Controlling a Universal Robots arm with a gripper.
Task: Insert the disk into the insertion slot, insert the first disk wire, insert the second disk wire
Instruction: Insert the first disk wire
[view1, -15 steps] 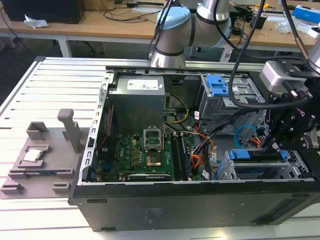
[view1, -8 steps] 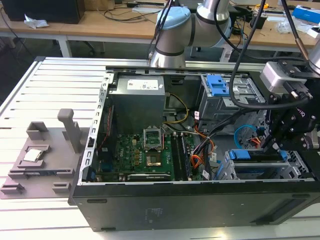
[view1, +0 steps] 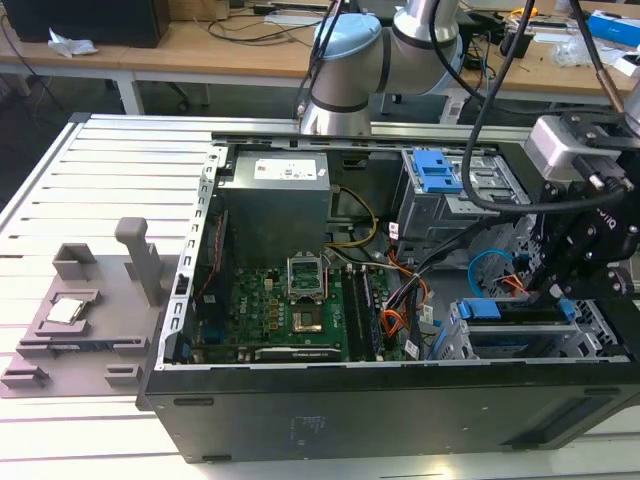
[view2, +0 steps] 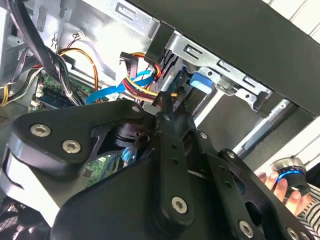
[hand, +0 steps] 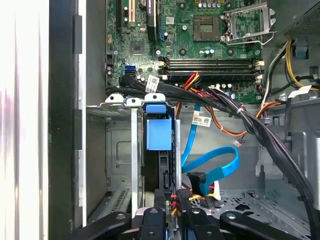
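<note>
Blue-framed disk (hand: 159, 134) sits inside the insertion slot (hand: 119, 150); gripper (view2: 164, 106) fingers pinch narrowly on the power wire connector (hand: 172, 193) at the disk's end.

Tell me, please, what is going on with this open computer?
The robot's hand is down inside the case, at the slot on the exterior view's right. The disk already sits in the slot, its blue bracket showing. The hand is at the disk's cable end, close to the coloured wires. The blue cable lies beside the disk and looks not yet plugged in.
</note>
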